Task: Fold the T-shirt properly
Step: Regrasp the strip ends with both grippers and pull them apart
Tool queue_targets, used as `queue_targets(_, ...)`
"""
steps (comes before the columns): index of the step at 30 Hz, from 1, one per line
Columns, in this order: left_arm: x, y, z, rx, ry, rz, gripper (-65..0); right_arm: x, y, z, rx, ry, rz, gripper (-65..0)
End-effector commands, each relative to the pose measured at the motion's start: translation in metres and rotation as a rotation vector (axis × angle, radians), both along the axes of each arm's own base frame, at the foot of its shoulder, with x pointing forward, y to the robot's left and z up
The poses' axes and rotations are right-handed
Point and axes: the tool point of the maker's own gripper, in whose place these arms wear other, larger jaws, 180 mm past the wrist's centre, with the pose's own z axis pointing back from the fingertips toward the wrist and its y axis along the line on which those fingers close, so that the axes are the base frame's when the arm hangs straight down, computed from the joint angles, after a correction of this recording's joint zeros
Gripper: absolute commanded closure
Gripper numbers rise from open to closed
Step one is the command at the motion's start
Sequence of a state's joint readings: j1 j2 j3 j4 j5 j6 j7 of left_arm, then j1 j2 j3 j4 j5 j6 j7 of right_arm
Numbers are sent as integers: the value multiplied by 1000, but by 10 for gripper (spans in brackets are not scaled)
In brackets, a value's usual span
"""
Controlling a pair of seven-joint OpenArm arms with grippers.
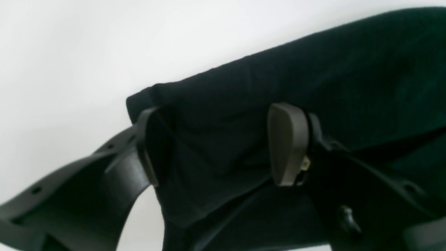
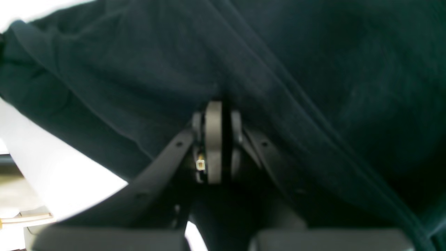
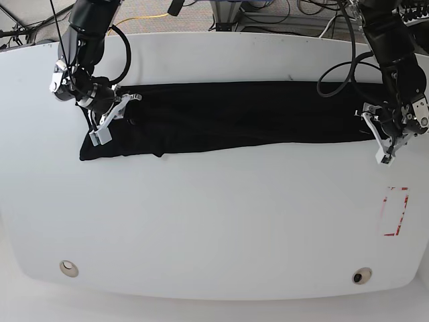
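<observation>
The black T-shirt (image 3: 234, 114) lies folded into a long strip across the white table (image 3: 201, 221). At its end on the base view's left, my right gripper (image 3: 104, 131) is closed on the cloth. In the right wrist view its pads (image 2: 213, 139) are pressed together, and T-shirt (image 2: 313, 69) fabric bunches at my right gripper (image 2: 218, 108). At the strip's other end sits my left gripper (image 3: 383, 137). In the left wrist view my left gripper (image 1: 217, 146) is open, its fingers astride a corner of the T-shirt (image 1: 313, 69).
A red rectangular outline (image 3: 395, 211) is marked on the table near its right edge. Two round fittings (image 3: 68, 268) (image 3: 362, 276) sit near the front edge. Cables (image 3: 268, 13) lie beyond the table's far edge.
</observation>
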State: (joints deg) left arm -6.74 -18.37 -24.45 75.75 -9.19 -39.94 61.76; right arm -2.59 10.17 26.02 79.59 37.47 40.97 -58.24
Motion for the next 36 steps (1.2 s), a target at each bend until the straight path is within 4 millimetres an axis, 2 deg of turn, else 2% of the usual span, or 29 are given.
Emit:
queue_targets(1,3,19,19,73,8,8,-390,-11,-16,-16,-95,84,13,-35)
queue_targets(3,5,32,40,118,-14,29,-393,-11,-21,-15,-110,85,12,-35)
queue_targets(6,5,39,65,106,-79,77,-400,-11,-23,-15,-113,85,12,-35)
queue_targets(10,5,35,76,0,-136,101,-458,-10,-19,-15,-106,83,13,-35)
queue_targets(12,5,38,84,-40,-170,113,-467,-10,-18,-15,-104,83,14,-35)
queue_targets(15,-8,40,78,-92,-173,135,-471,-10,-14,-16,-103,85,28,-35)
queue_targets(19,-20,38,60,-180,-146,167,-471,-10,-6,-17,-102,86,59,-35)
queue_targets(22,-33,36,43,-262,-122,206,-467,-10,-6,-17,-105,88,61,-35)
queue_targets(24,-38,41,39,-295,-141,242,-467,-10,-6,-17,-106,88,60,-35)
queue_targets(32,-51,53,21,-283,-114,301,-467,-12,-7,-18,-108,92,60,-35)
queue_targets(36,-50,58,15,-261,-123,315,-465,-11,-6,-17,-103,89,59,-35)
